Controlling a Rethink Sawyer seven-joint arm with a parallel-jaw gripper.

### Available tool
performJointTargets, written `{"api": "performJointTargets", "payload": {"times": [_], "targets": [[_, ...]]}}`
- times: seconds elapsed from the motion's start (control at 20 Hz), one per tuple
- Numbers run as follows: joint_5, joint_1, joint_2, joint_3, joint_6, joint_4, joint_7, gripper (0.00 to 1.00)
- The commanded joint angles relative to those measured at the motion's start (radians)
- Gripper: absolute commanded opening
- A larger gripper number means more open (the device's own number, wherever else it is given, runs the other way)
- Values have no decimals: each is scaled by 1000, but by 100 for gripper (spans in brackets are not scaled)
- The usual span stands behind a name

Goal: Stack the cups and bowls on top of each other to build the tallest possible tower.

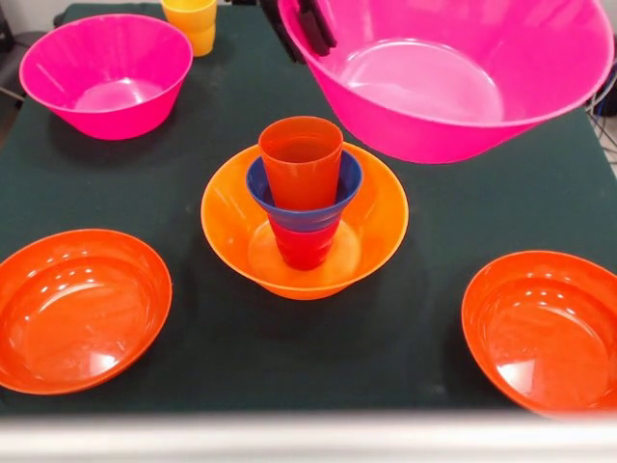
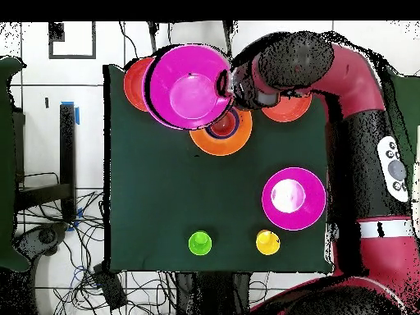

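Observation:
My gripper (image 1: 307,31) is shut on the rim of a large pink bowl (image 1: 453,77) and holds it tilted in the air, up and to the right of the tower. The tower (image 1: 303,198) stands mid-table: large orange bowl (image 1: 376,222), red cup (image 1: 302,249), small blue bowl (image 1: 337,198), orange cup (image 1: 301,154) on top. In the overhead view the held pink bowl (image 2: 190,86) covers part of the orange bowl (image 2: 215,143), with the gripper (image 2: 225,84) at its rim. A second pink bowl (image 1: 106,72) sits on the table.
Two shallow red-orange bowls (image 1: 82,309) (image 1: 545,328) lie at the front corners. A yellow cup (image 1: 190,21) stands at the far edge. In the overhead view a green cup (image 2: 200,242) and the yellow cup (image 2: 267,242) stand near the robot's side, by the second pink bowl (image 2: 293,198).

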Motion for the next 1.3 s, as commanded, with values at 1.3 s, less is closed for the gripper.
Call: {"api": "performJointTargets", "payload": {"times": [1.3], "targets": [[-117, 18, 95, -3, 220, -253, -506, 0]]}}
